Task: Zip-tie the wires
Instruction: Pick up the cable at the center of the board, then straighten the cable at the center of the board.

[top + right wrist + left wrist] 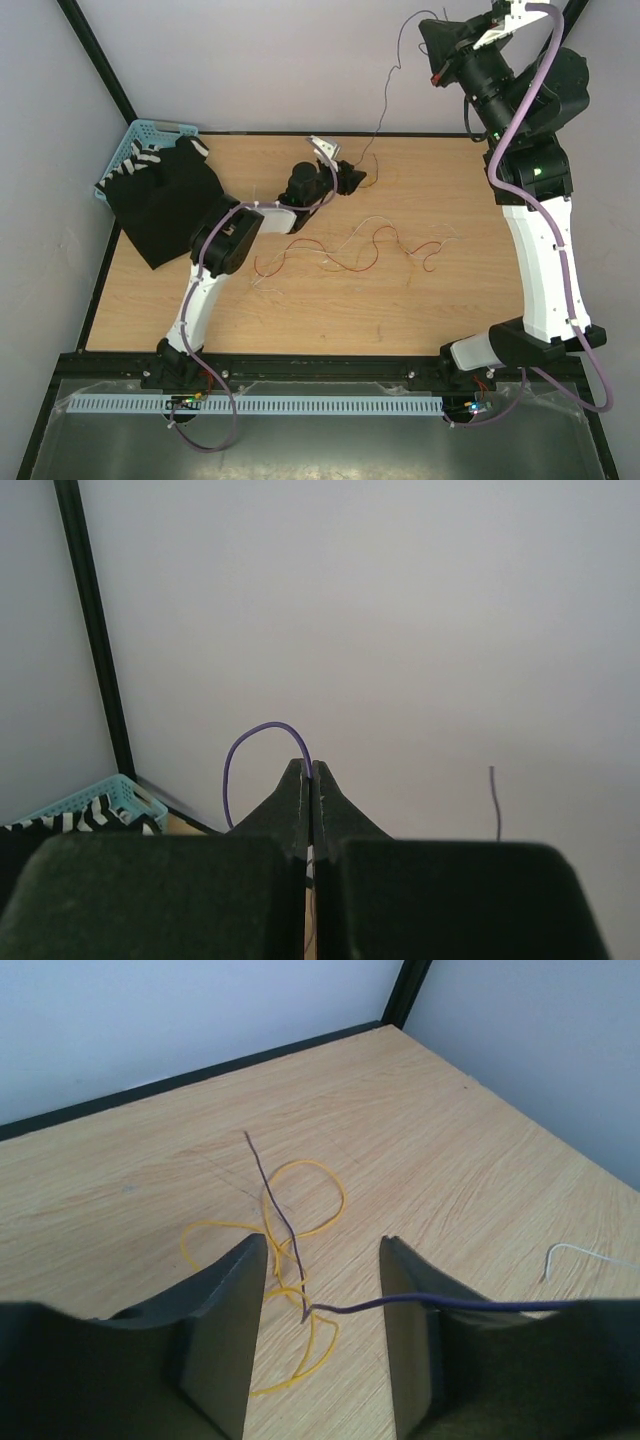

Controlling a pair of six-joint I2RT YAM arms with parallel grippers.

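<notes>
Two dark fingers (220, 1330) of the left gripper (322, 1245) fill the bottom of the left wrist view. They stand apart with a gap between them and pinch nothing. A thin purple wire (272, 1200) lies in that gap. It comes in from the right, goes over the right finger and bends close to the left finger. Then it runs away from the camera across the table (450, 1160). A yellow wire (325, 1175) curls in loops under it.

The right gripper (311, 772) is high in the air, far from the table. Its fingers are pressed tight together and hold the purple wire, which pokes out of the tips in a small loop. Seen from above, that wire hangs down from the high gripper to the spot by the left gripper, at the far side of the table.

The other wires (350, 250), red and white, lie loose in the middle of the table, on the near side of the left gripper. No gripper touches them. I cannot find the zip tie in any view.

So the left arm is the close one. The bit of wire in the gap points the same way as the fingers, so I think they can squeeze it from both sides. It sits nearer the left finger than the middle, so it may slip.
</notes>
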